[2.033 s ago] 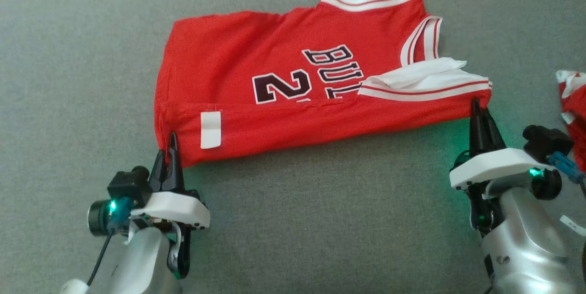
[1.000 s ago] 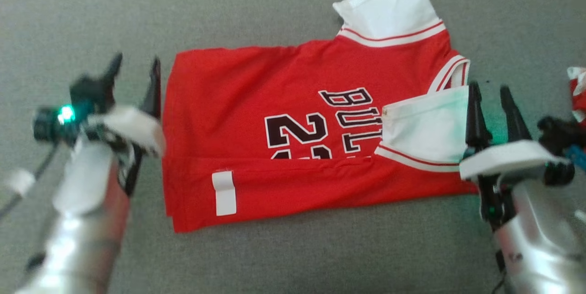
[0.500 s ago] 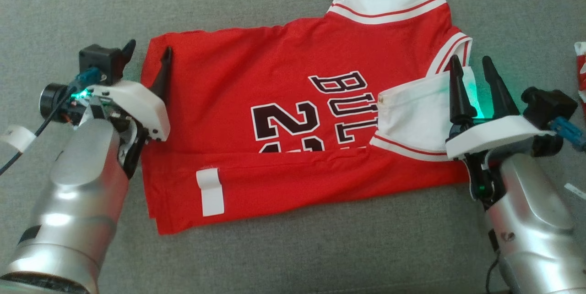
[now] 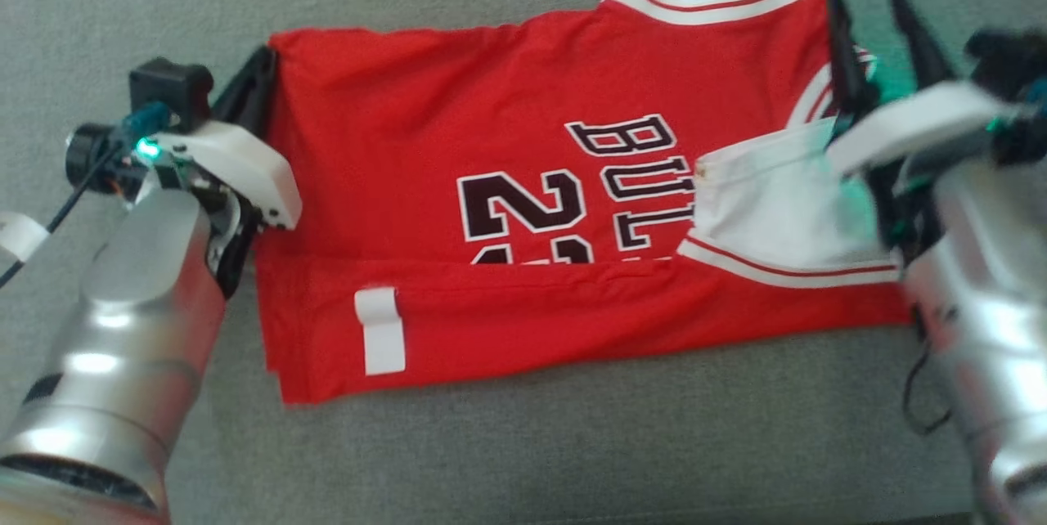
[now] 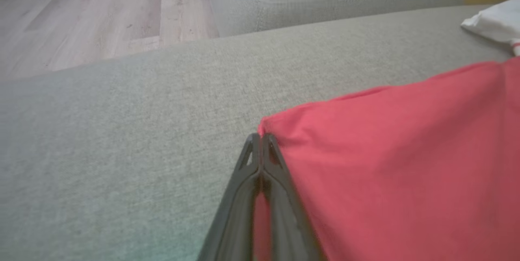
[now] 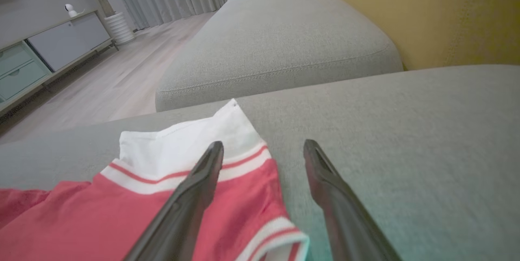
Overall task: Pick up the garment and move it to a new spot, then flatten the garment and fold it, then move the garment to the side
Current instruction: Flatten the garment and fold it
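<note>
Garment (image 4: 523,181) lies half-folded on the sofa (image 4: 491,459). My left gripper (image 5: 260,137) is clamped on its ten-o'clock corner, presumably to carry the next fold; my right gripper (image 6: 263,144) hangs, jaws apart, over the two-o'clock shoulder.

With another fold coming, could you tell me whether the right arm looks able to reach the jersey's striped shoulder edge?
Probably yes: the open right pincer straddles that edge of the jersey, with bare sofa beside it.
</note>
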